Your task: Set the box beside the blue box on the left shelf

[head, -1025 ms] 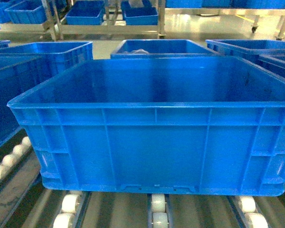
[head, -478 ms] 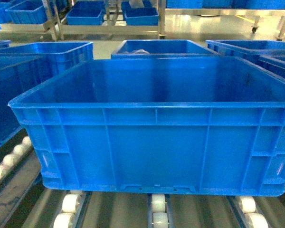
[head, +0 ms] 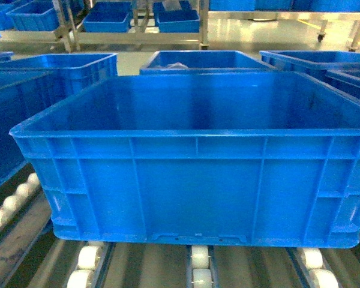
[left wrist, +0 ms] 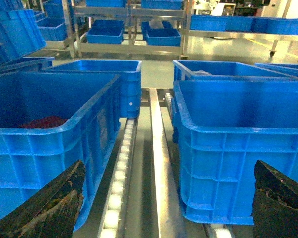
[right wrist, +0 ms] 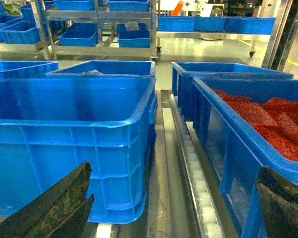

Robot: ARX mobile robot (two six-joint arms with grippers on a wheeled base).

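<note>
The box (head: 195,180), a large bright-blue ribbed crate with nothing inside, rests on the white rollers of the left shelf (head: 199,264). It fills the middle of the head view. It also shows on the right in the left wrist view, box (left wrist: 238,148), and on the left in the right wrist view, box (right wrist: 69,134). Another blue box (left wrist: 44,134) stands to its left across a narrow roller lane (left wrist: 120,173). My left gripper (left wrist: 169,171) is open, facing that gap. My right gripper (right wrist: 175,171) is open at the box's right side. Neither touches anything.
A blue crate holding red material (right wrist: 258,124) stands right of the box across a roller rail (right wrist: 196,178). More blue crates (head: 201,60) sit behind it. Metal racks with blue bins (head: 108,18) line the far floor.
</note>
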